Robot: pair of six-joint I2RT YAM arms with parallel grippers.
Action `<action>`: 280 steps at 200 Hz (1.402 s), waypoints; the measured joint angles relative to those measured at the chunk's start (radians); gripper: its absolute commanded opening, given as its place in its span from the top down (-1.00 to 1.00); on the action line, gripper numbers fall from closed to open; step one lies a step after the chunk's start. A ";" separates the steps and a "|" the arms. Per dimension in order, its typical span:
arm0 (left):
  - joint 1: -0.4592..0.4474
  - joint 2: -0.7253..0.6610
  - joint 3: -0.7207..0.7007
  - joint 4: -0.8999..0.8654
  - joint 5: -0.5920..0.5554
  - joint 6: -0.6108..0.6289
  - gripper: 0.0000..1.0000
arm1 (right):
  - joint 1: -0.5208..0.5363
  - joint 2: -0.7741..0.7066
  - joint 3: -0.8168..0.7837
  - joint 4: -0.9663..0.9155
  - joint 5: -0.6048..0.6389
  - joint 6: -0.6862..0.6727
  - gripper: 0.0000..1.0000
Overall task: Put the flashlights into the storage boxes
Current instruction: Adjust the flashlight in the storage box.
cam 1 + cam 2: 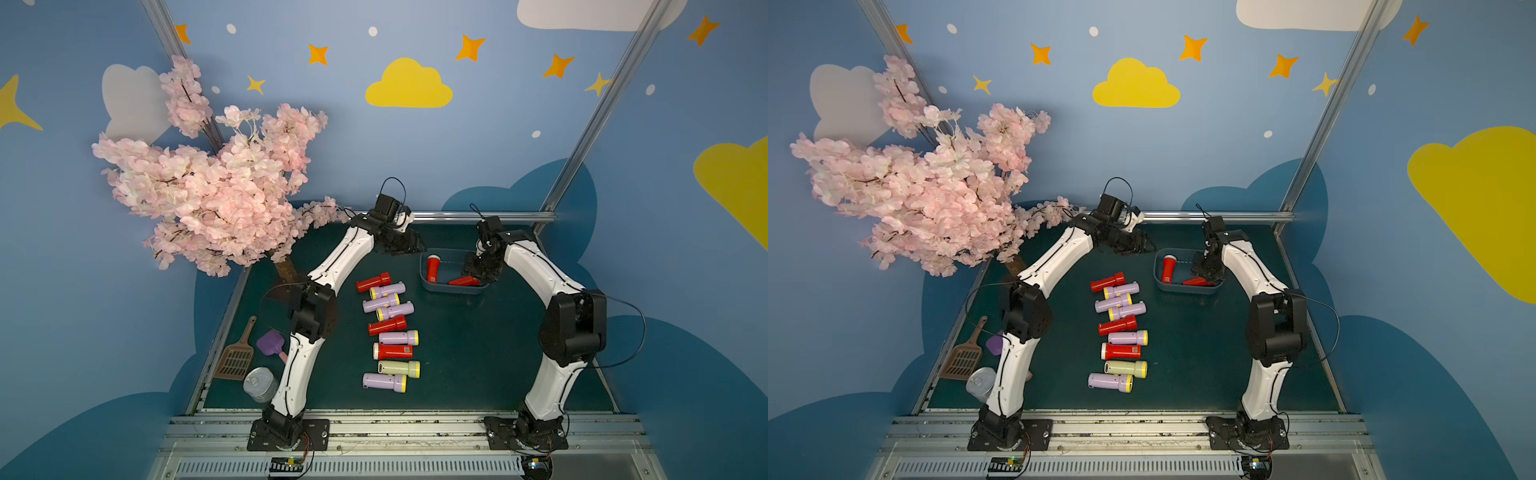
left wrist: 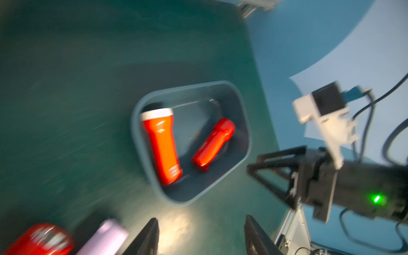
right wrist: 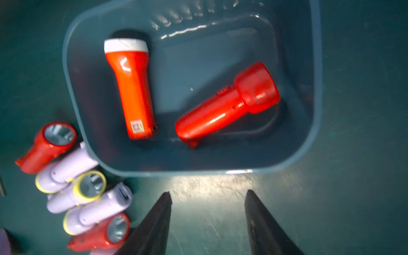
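Two flashlights lie inside the shallow blue-grey plastic tub point(image 3: 75, 99) at the far side of the dark green counter point(image 1: 478, 353). The orange-red flashlight with a white head ring point(image 3: 130, 88) lies along the tub's left end. The all-red flashlight point(image 3: 227, 108) lies angled across the floor beside it, and the two do not touch. In both top views the right end effector point(image 3: 207, 220) hangs at the tub's right end, its black fingers spread with nothing between them. The left end effector point(image 2: 201, 236) hovers by the tub's far left corner, likewise spread and empty. A ragged row of nine flashlights point(image 1: 386, 325) runs down the middle of the counter — red, lilac with yellow rings and one cream-yellow flashlight point(image 1: 399, 368) — its far end near the tub.
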 measured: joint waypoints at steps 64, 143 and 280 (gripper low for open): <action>0.070 -0.220 -0.303 0.004 -0.060 0.134 -0.99 | 0.000 0.174 0.150 -0.076 0.031 0.077 -0.09; 0.163 -0.391 -0.546 0.061 -0.087 0.155 -0.99 | -0.009 0.246 0.194 -0.142 0.048 0.114 -0.09; 0.195 -0.507 -0.659 0.072 -0.131 0.144 -0.99 | -0.039 0.537 0.531 -0.209 0.016 0.059 0.04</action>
